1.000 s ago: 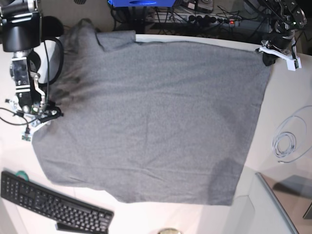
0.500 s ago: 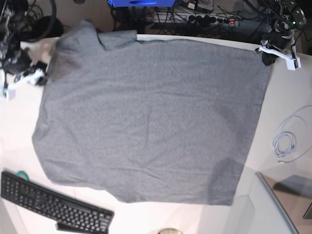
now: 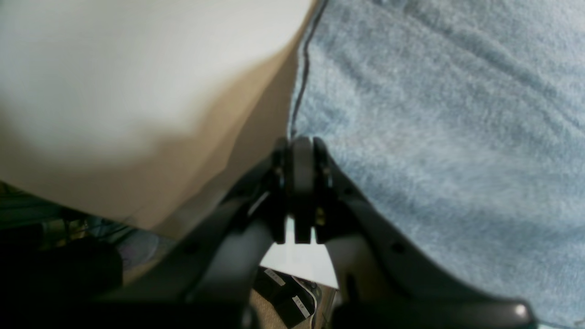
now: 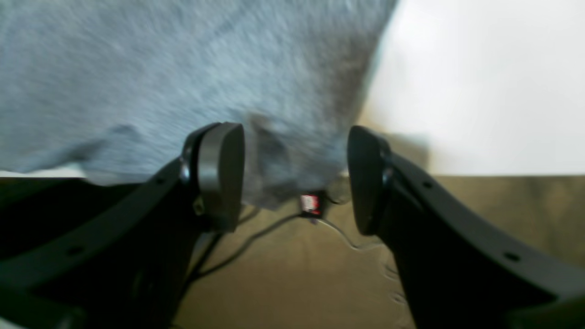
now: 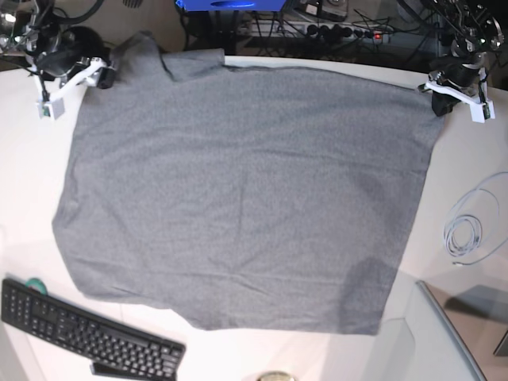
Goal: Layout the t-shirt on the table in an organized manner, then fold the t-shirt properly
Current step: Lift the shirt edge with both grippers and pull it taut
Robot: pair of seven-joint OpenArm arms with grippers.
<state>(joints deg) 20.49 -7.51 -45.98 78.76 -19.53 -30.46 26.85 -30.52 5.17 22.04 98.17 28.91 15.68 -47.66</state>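
Observation:
The heather-grey t-shirt [image 5: 246,190] lies spread flat over most of the white table [image 5: 32,182], one sleeve bunched at the far left corner. My right gripper [image 5: 103,78] hovers at that sleeve; in its wrist view the gripper [image 4: 295,178] is open, with a fold of the t-shirt [image 4: 160,68] lying between the fingers [image 4: 219,173] and untouched by either pad. My left gripper [image 5: 435,99] sits at the far right corner of the shirt. Its wrist view shows the gripper [image 3: 295,151] shut right on the fabric's edge [image 3: 434,114], beside bare table [image 3: 114,68].
A black keyboard [image 5: 87,333] lies at the near left, with a small green item [image 5: 33,283] beside it. A coiled white cable [image 5: 464,234] rests on the right. A grey panel [image 5: 452,333] fills the near right corner. Cables and a power strip [image 5: 341,32] sit behind the table.
My right arm moved from the shirt's left edge up to the far left sleeve corner and its jaws widened. The left side of the shirt now lies flatter. The left gripper stayed put.

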